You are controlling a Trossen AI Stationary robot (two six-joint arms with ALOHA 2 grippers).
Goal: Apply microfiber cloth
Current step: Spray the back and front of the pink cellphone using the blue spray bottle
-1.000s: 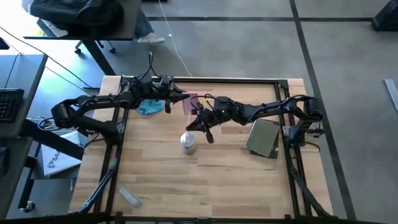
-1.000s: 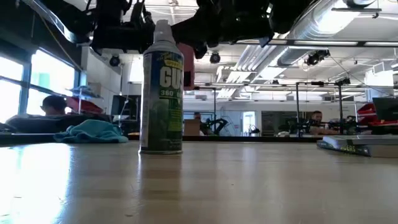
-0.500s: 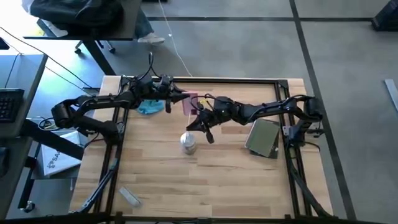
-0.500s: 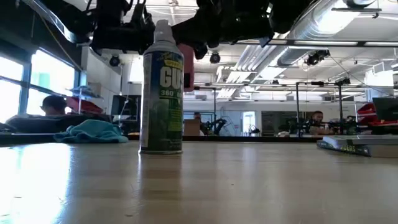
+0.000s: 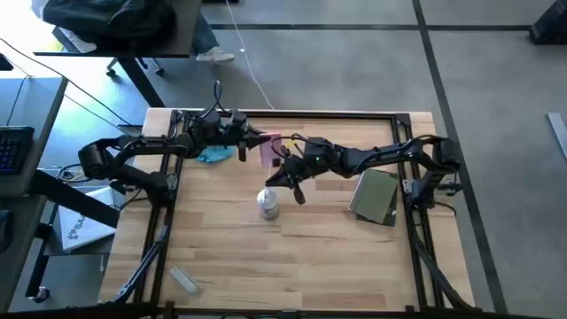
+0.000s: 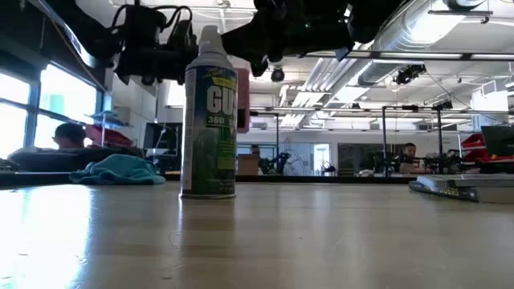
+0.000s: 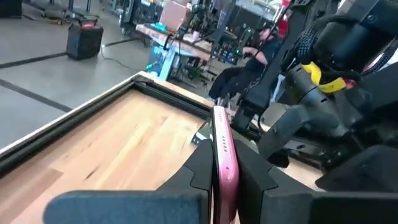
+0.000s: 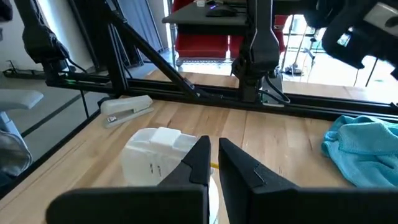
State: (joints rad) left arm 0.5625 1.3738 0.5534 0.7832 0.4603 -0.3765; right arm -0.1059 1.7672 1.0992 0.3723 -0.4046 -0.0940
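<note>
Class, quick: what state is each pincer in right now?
Left pincer: shut on the phone.
Right pincer: shut, holding nothing.

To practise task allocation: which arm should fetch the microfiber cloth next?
Right, probably: the left tool is shut on the pink phone; the right tool holds nothing, and the microfiber cloth lies free.

We see a grey concrete floor (image 5: 354, 62), bright windows (image 6: 56, 96), ceiling ducts (image 6: 401, 36) and distant workbenches (image 6: 418, 172).

A robotics lab: exposed ceiling ducts (image 6: 418, 32), more robot rigs (image 6: 401, 136) and workbenches (image 6: 450, 164) behind.
</note>
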